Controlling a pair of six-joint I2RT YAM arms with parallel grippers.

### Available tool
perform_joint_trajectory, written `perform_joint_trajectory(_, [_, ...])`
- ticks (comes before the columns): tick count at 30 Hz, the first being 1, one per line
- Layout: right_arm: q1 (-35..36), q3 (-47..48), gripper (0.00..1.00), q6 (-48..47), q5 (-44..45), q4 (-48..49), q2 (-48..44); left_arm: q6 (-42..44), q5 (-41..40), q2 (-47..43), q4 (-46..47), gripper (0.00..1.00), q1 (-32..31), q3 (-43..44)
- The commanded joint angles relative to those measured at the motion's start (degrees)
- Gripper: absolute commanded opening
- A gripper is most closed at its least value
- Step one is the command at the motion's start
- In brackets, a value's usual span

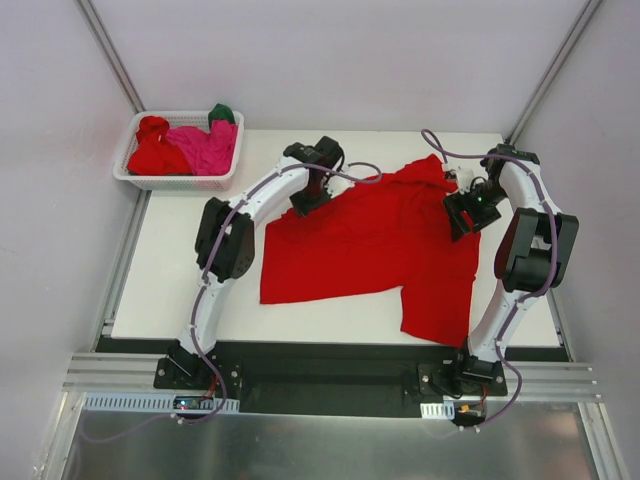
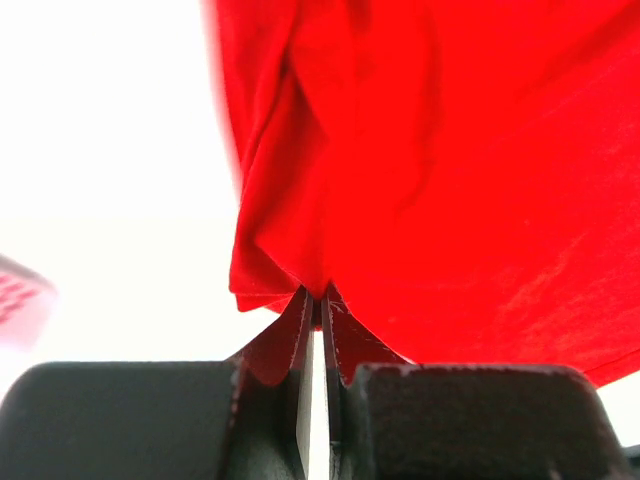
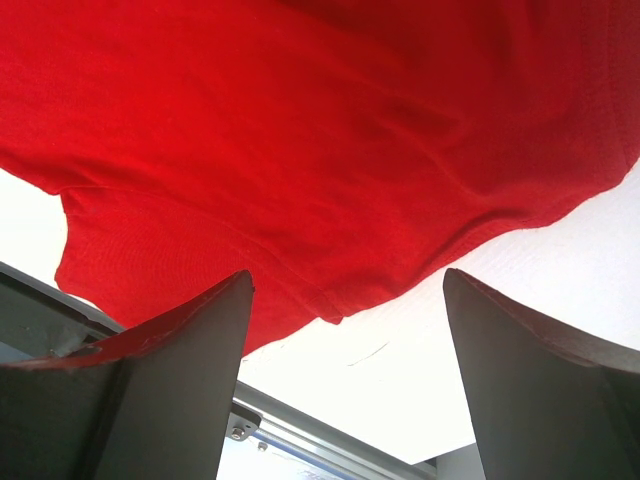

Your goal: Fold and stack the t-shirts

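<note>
A bright red t-shirt lies spread out and rumpled on the white table. My left gripper is at the shirt's far left corner. In the left wrist view it is shut on a pinched fold of the red cloth. My right gripper hovers over the shirt's right side. Its jaws stand wide open just above the shirt's shoulder edge, with nothing between them. More t-shirts sit in a basket: a red one, a magenta-pink one and a dark green one.
The white lattice basket stands at the table's far left corner. A metal rail runs along the table edge below the right gripper. Grey walls enclose the table on three sides.
</note>
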Motion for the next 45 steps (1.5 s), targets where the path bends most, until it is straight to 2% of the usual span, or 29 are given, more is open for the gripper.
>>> perform_joint_trajectory(1, [0.3,0.0,0.8,-0.2,-1.7,-1.2,-2.8,3.7,-5.5,-6.4,-0.5,0.0,-0.1,3.9])
perform_joint_trajectory(10, [0.4,-0.6,0.8,-0.5,-1.7,-1.3,-3.9,6.6,-12.3,-5.8,4.4,0.0,2.1,3.2])
perform_joint_trajectory(18, [0.3,-1.7,0.8,-1.0,-1.9,-1.3,-5.0,8.4,-16.8,-1.3,7.1,0.0,4.4,2.9])
perform_joint_trajectory(31, [0.3,-2.9,0.8,-1.3,-1.7,-1.2,-5.9,10.3,-19.2,2.8,10.6,0.0,5.0,1.6])
perform_joint_trajectory(39, [0.3,-2.8,0.8,-1.1,-1.8,-1.2,-5.7,9.5,-17.5,0.0,10.6,0.0,4.3,-2.6])
perform_joint_trajectory(40, [0.3,-2.7,0.8,-1.0,-2.0,-1.1,-5.7,9.5,-17.8,0.1,10.5,0.03,4.3,-3.3])
perform_joint_trajectory(42, [0.2,-2.5,0.81,-0.7,-2.0,-1.2,-5.7,8.9,-17.1,-0.2,10.5,0.18,4.3,-3.9])
perform_joint_trajectory(43, [0.3,-2.4,0.81,-0.8,-1.9,-1.2,-5.6,8.6,-16.8,-0.6,10.5,0.35,4.3,-4.1])
perform_joint_trajectory(44, [0.3,-2.5,0.8,-0.7,-1.8,-1.2,-5.6,7.8,-16.2,-1.1,10.4,0.41,4.1,-4.0])
perform_joint_trajectory(45, [0.3,-2.4,0.8,-0.8,-1.7,-1.3,-5.6,7.4,-16.0,-1.6,10.6,0.51,4.0,-4.2])
